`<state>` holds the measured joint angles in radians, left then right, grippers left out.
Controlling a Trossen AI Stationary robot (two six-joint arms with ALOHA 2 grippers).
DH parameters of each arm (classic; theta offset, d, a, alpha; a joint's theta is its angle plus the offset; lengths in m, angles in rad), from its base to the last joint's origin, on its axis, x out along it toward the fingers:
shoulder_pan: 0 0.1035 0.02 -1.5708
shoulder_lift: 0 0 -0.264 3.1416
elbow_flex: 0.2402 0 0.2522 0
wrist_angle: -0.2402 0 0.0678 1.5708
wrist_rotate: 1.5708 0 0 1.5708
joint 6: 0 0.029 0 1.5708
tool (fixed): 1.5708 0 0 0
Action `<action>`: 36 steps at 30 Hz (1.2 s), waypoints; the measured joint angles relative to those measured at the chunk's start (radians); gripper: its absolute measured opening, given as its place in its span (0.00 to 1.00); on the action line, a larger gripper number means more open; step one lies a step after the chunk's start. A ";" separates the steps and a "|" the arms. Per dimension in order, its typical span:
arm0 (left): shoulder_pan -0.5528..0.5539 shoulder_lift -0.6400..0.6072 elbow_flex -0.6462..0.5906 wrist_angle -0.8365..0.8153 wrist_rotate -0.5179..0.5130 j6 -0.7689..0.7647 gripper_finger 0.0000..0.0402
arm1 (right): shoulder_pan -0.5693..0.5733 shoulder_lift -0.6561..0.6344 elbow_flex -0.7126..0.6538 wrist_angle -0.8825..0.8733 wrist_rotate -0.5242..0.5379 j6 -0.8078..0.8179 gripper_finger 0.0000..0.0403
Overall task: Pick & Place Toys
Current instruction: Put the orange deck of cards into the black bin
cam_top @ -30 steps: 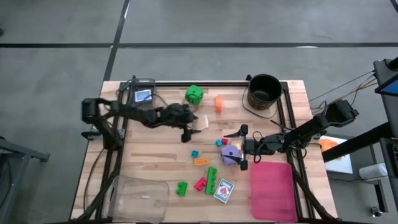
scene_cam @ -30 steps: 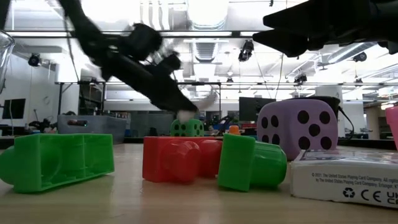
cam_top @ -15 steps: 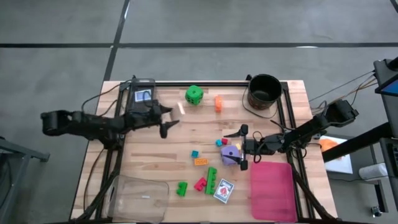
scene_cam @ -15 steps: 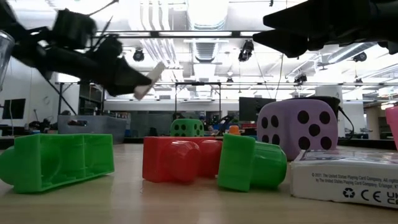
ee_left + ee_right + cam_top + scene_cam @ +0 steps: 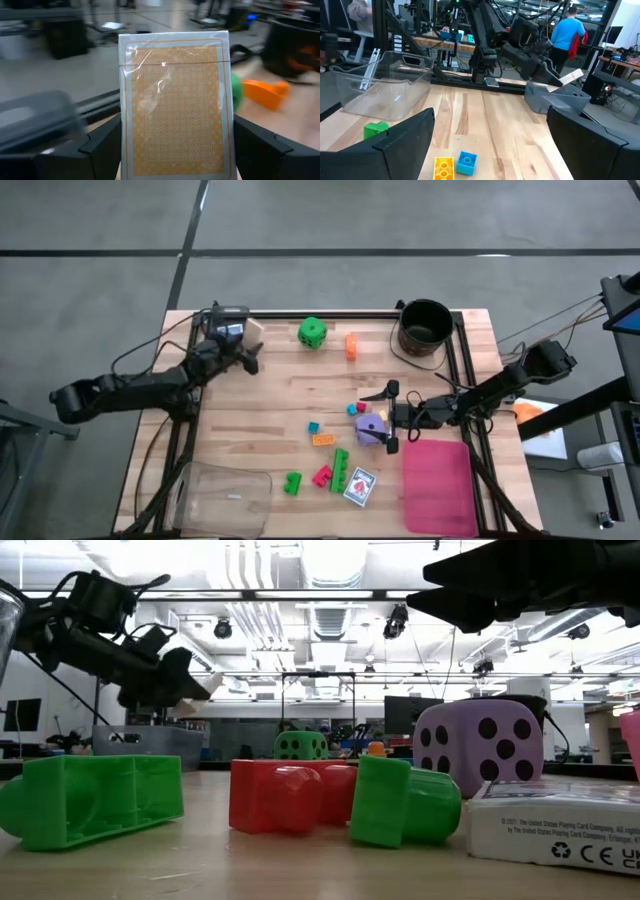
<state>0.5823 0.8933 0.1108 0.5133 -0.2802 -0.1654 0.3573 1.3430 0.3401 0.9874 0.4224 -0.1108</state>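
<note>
My left gripper (image 5: 246,352) is at the table's far left, shut on a card pack (image 5: 175,100) with an orange patterned back in clear wrap. The pack (image 5: 571,76) hangs above a grey box (image 5: 555,97). My right gripper (image 5: 391,418) hovers open at the right, level and above the purple die (image 5: 368,425), which rests on the table. Also on the wood are a green die (image 5: 312,332), an orange brick (image 5: 351,345), a teal brick (image 5: 313,427), green bricks (image 5: 340,470), a red brick (image 5: 322,475) and another card pack (image 5: 359,486). My left gripper pinches the pack's two long edges (image 5: 122,150) between its two fingers (image 5: 102,147), at the end of the pack nearer the wrist. The pack's patterned face is turned toward the wrist camera. It is lifted clear of the table and sticks out beyond the fingertips (image 5: 200,690).
A black bucket (image 5: 425,327) stands at the far right. A pink tray (image 5: 438,485) lies at the near right, and a clear plastic container (image 5: 222,498) at the near left. Black rails run along the table's far, left and right sides. A person in blue (image 5: 566,30) stands beyond the table.
My left gripper has carried the card pack from the middle of the table toward the far left corner, swinging and rolling as it went. It has stayed shut on the pack, which remains clear of the table.
</note>
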 joint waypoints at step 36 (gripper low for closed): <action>0.035 -0.002 0.001 -0.201 -0.362 -0.073 0.81 | 0.000 0.006 0.000 0.000 0.000 0.000 0.95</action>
<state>0.6170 0.8917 0.1120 0.3123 -0.6425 -0.2388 0.3573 1.3487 0.3401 0.9874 0.4221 -0.1108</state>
